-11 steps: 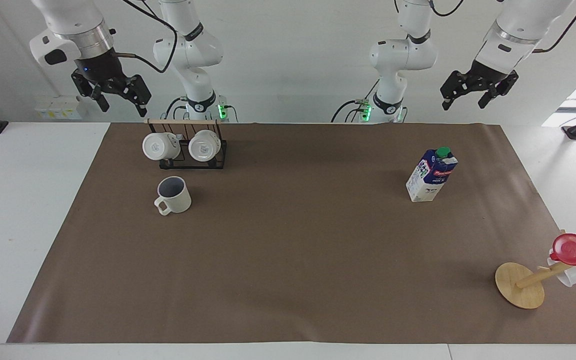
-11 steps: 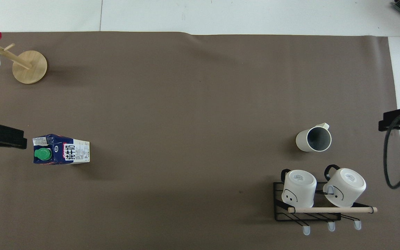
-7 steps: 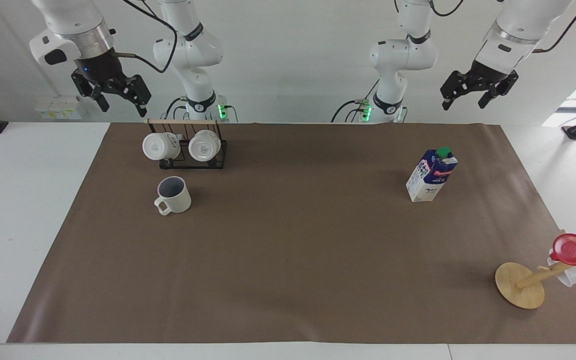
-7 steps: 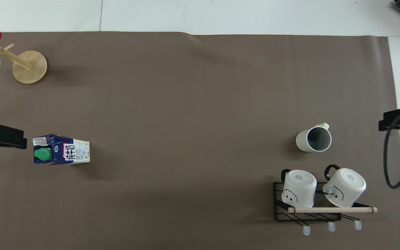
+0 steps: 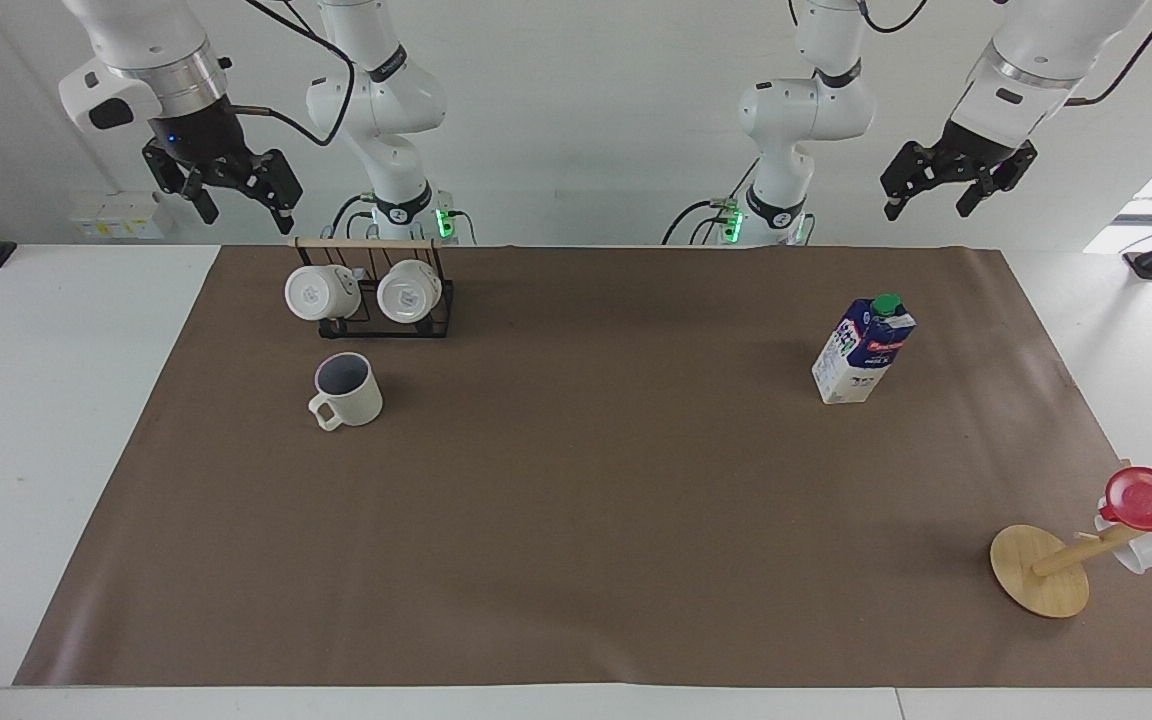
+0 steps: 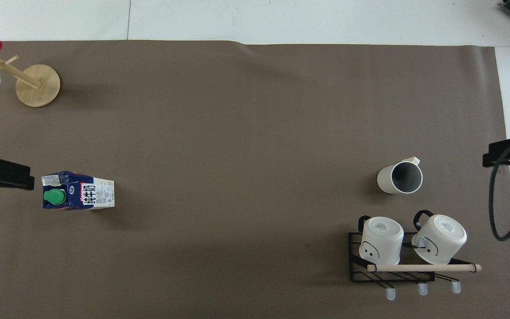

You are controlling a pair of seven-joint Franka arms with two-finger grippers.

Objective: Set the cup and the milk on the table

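right gripper (image 5: 240, 198) raised, fingers apart, empty; cup (image 5: 348, 390) upright on worktop (image 5: 586, 520) below it. left gripper (image 5: 939, 196) raised, apart, empty; milk (image 5: 864, 349) upright below.

2 white mugs (image 5: 364, 291) on rack (image 5: 433, 326).

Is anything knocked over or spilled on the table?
No, nothing stands out. The cup and the milk both stand upright on the brown sheet, with no spill around them. Both arms wait raised, holding nothing.
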